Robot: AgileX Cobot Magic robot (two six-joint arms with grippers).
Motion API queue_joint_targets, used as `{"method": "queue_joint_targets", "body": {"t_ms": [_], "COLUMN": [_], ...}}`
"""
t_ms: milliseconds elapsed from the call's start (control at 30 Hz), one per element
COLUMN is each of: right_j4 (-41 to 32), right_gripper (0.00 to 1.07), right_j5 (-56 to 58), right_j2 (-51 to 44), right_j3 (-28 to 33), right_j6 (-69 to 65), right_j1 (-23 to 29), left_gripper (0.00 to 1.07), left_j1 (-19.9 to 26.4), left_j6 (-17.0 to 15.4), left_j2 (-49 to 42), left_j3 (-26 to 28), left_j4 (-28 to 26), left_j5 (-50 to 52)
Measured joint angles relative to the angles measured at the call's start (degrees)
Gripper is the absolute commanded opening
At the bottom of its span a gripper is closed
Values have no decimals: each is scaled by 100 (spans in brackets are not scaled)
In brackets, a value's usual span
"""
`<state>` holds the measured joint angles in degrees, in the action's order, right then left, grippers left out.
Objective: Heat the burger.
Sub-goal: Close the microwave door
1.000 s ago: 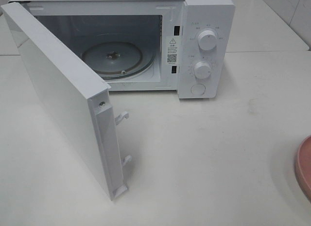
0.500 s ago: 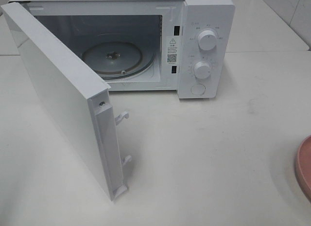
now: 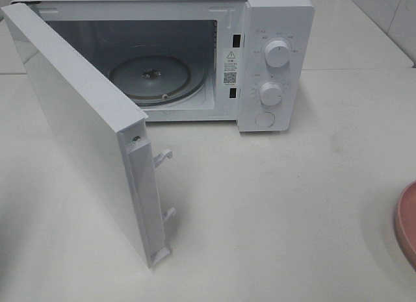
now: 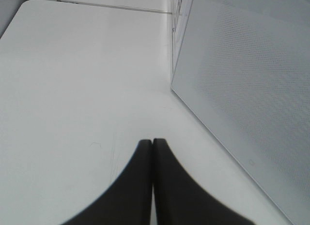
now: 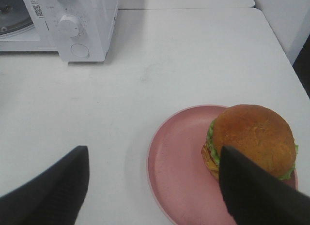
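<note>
The burger (image 5: 252, 138), with a golden-brown bun and green lettuce, sits on a round pink plate (image 5: 177, 167) in the right wrist view. My right gripper (image 5: 152, 172) hovers open above the table and the plate's near side, one finger (image 5: 252, 191) overlapping the burger's edge. In the high view only the plate's rim (image 3: 406, 221) shows at the right edge, and the burger is out of frame. The white microwave (image 3: 273, 62) stands at the back with its door (image 3: 84, 126) swung wide open and its glass turntable (image 3: 151, 78) bare. My left gripper (image 4: 152, 142) is shut on nothing, beside the door's outer face.
The open door juts toward the table's front left. The microwave's two dials (image 3: 277, 53) and round button (image 3: 264, 119) face forward. A white table (image 3: 273, 204) lies between the microwave and the plate.
Nothing has moved in the high view across the three frames.
</note>
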<state>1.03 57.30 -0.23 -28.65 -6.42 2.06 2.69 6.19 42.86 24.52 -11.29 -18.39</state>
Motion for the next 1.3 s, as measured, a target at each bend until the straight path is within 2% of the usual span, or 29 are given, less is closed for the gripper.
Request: {"method": "queue_joint_targets", "body": {"t_ms": [33, 100, 200, 267, 300, 367, 433, 467, 533, 633, 700, 800, 867, 900, 967, 1033, 1067, 1300], "right_j4": [0, 0, 0, 0, 0, 0, 0, 0, 0, 0, 0, 0, 0, 0, 0, 0, 0, 0], "right_gripper": [73, 73, 73, 73, 73, 73, 73, 73, 73, 73, 73, 73, 73, 73, 73, 73, 73, 73], "right_j5": [0, 0, 0, 0, 0, 0, 0, 0, 0, 0, 0, 0, 0, 0, 0, 0, 0, 0], "right_j2": [0, 0, 0, 0, 0, 0, 0, 0, 0, 0, 0, 0, 0, 0, 0, 0, 0, 0], "right_j3": [0, 0, 0, 0, 0, 0, 0, 0, 0, 0, 0, 0, 0, 0, 0, 0, 0, 0], "right_j6": [0, 0, 0, 0, 0, 0, 0, 0, 0, 0, 0, 0, 0, 0, 0, 0, 0, 0], "right_j1": [0, 0, 0, 0, 0, 0, 0, 0, 0, 0, 0, 0, 0, 0, 0, 0, 0, 0], "left_gripper": [0, 0, 0, 0, 0, 0, 0, 0, 0, 0, 0, 0, 0, 0, 0, 0, 0, 0], "left_j1": [0, 0, 0, -138, -138, -246, -710, -710, -980, -1054, -1278, -1324, -1409, -1409, -1415, -1415, -1415, -1415], "left_j6": [0, 281, 309, 338, 338, 338, 338, 338, 332, 327, 103, -6, -361, -361, -619, -682, -842, -1232], "left_j2": [0, 579, 728, 1341, 1341, 1541, 2355, 2355, 2922, 3100, 3621, 3724, 4057, 4057, 4280, 4349, 4458, 4698], "left_j3": [0, -309, -378, -625, -625, -693, -865, -865, -882, -882, -877, -859, -722, -722, -527, -458, -332, 40], "left_j4": [0, -344, -390, -384, -384, -315, 97, 97, 338, 390, 705, 819, 1255, 1255, 1564, 1639, 1770, 2206], "left_j5": [0, 1106, 1392, 2618, 2618, 2956, 4125, 4125, 4893, 5128, 5793, 5867, 6085, 6085, 6165, 6182, 6222, 6303]}}
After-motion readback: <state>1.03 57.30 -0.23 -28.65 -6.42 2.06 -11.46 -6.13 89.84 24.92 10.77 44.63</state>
